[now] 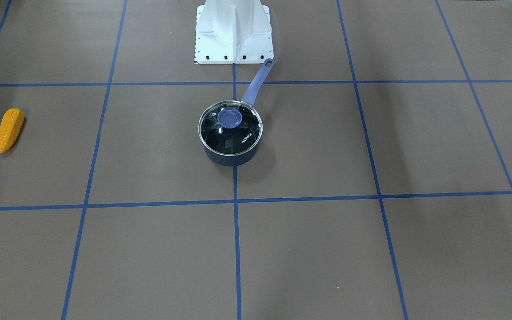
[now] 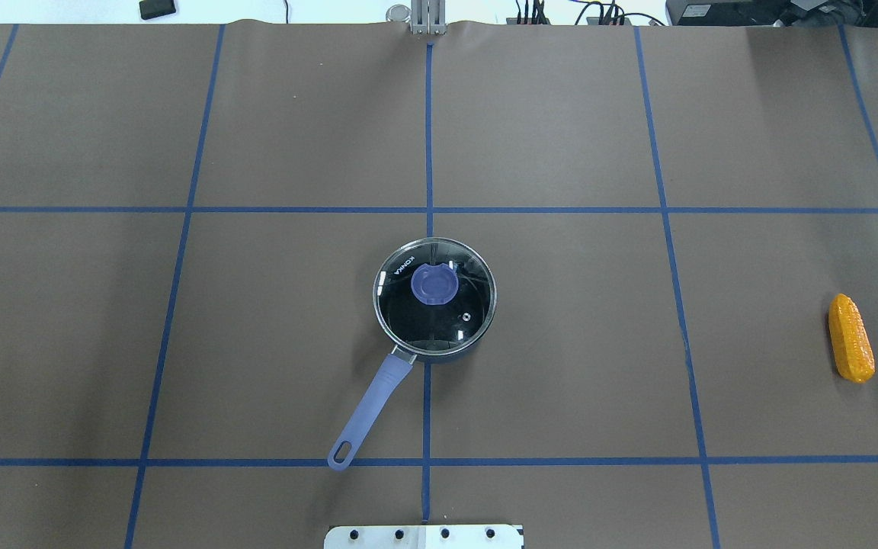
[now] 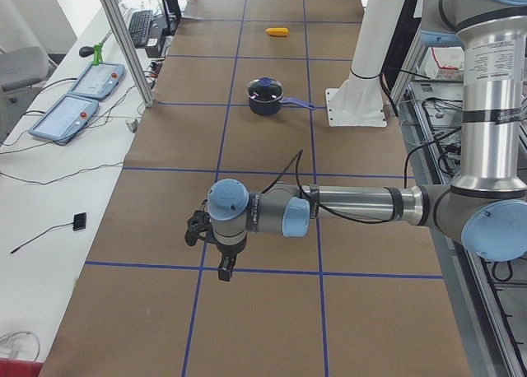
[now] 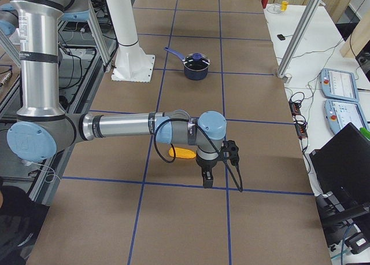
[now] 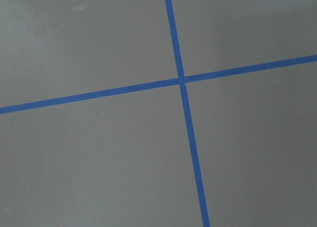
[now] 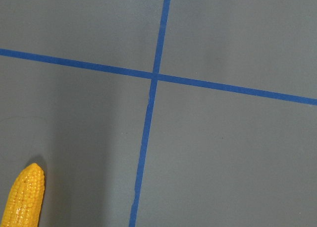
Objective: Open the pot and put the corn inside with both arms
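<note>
A dark blue pot (image 2: pixel 408 347) stands at the table's middle with a glass lid (image 2: pixel 454 324) shut on it; the lid has a blue knob (image 2: pixel 434 284). Its long blue handle (image 2: pixel 370 404) points toward the robot base. The yellow-orange corn (image 2: pixel 850 338) lies flat far out on the robot's right side, and also shows in the right wrist view (image 6: pixel 25 197). My right gripper (image 4: pixel 208 178) hangs just beside the corn (image 4: pixel 182 153). My left gripper (image 3: pixel 222 266) hangs over bare table far from the pot (image 3: pixel 265 97). Both grippers are open.
The white mounting base (image 1: pixel 234 31) stands behind the pot's handle. Blue tape lines divide the brown table cover. Metal frame posts (image 3: pixel 123 48) and control pendants (image 3: pixel 86 81) stand along the operators' side.
</note>
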Robot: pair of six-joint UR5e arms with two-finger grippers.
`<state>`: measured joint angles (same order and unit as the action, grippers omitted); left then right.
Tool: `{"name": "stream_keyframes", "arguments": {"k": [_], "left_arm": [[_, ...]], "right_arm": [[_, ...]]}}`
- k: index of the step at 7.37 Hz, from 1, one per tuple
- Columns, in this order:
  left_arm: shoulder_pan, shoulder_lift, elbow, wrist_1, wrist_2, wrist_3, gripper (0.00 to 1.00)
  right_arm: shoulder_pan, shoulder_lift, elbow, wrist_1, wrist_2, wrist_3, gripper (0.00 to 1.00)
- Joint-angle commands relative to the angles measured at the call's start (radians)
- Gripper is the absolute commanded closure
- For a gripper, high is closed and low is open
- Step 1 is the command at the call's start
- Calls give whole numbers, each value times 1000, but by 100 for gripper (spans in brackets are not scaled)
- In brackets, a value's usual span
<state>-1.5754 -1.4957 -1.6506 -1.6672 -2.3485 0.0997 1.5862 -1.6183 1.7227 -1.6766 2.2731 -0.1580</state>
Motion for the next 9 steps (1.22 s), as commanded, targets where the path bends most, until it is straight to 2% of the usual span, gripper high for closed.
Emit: {"name": "stream_keyframes", "arguments": {"k": [1, 4, 6, 7, 9], "left_arm": [[0, 0, -15, 1, -2, 0, 1], [0, 0, -25, 1, 0, 0, 1], [0, 0, -66, -2, 0, -9, 1], [0, -12, -72, -11, 0, -8, 1], [0, -49, -74, -70, 0, -5, 1]], "right_arm": [[0, 0, 2, 2, 0, 0, 0], [-2, 6, 21, -2, 2, -2, 0], [-5, 8, 35, 6, 3, 3, 0], [-5, 11, 61, 55, 0, 12, 0], [-5, 2, 63, 234, 9, 15, 0]]}}
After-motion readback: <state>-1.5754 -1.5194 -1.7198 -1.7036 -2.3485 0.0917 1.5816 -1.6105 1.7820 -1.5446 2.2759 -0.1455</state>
